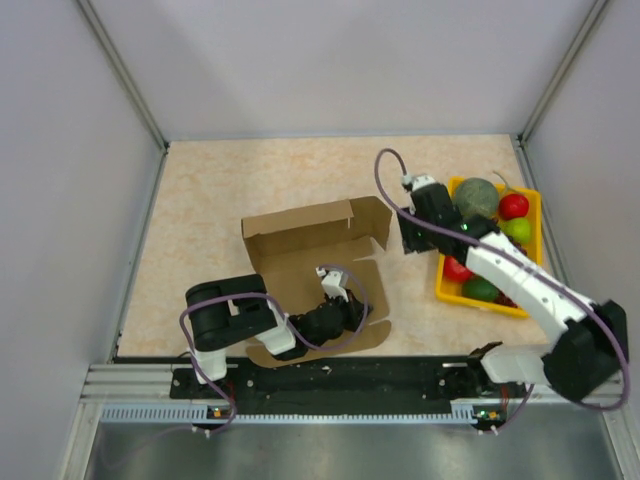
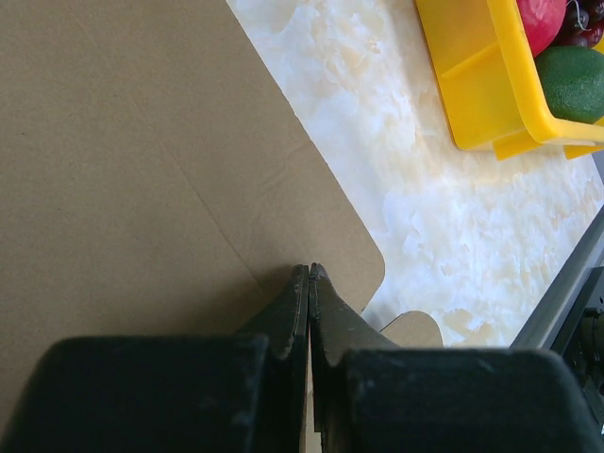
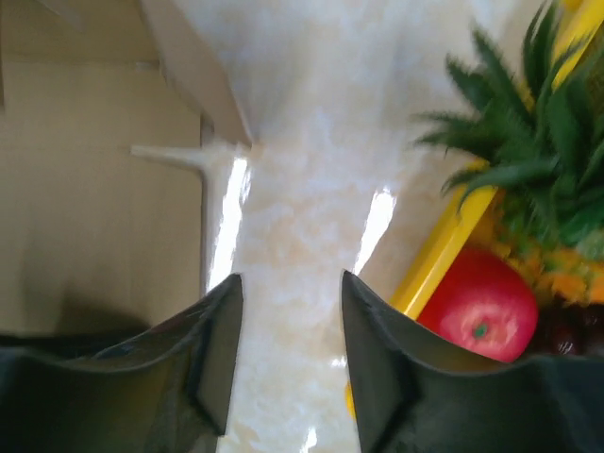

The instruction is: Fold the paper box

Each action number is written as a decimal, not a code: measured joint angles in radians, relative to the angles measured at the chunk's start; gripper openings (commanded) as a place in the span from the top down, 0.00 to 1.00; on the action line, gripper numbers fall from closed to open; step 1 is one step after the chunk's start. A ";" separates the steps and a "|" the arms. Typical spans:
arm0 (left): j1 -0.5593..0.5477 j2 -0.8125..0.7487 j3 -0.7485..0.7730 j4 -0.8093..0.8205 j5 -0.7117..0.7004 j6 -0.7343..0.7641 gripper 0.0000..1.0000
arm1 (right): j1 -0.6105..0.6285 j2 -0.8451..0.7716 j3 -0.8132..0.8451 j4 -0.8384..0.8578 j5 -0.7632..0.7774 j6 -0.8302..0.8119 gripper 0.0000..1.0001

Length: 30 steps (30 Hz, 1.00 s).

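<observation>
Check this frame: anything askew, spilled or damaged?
Nothing spilled or visibly torn. The brown cardboard box sits half-folded and skewed to the table edges, flaps splayed. The fruit lies inside the yellow plastic tray.

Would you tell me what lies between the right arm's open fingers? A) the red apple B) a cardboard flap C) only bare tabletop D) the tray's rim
C: the right fingers stand apart over bare table, with the box on one side and the tray on the other.
</observation>
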 measured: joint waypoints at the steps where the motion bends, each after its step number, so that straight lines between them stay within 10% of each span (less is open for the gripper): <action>1: 0.000 0.000 0.000 0.000 0.001 0.000 1.00 | 0.008 -0.057 -0.066 0.032 0.009 0.020 0.80; 4: 0.000 0.000 0.000 0.000 0.000 0.000 1.00 | 0.049 -0.229 -0.303 0.206 -0.023 0.100 1.00; 9: 0.000 0.000 0.000 0.000 0.000 0.000 1.00 | 0.106 -0.220 -0.559 0.581 -0.102 0.154 1.00; 30: 0.000 0.000 0.001 -0.004 -0.001 0.003 1.00 | 0.168 0.304 -0.492 1.187 0.206 -0.044 1.00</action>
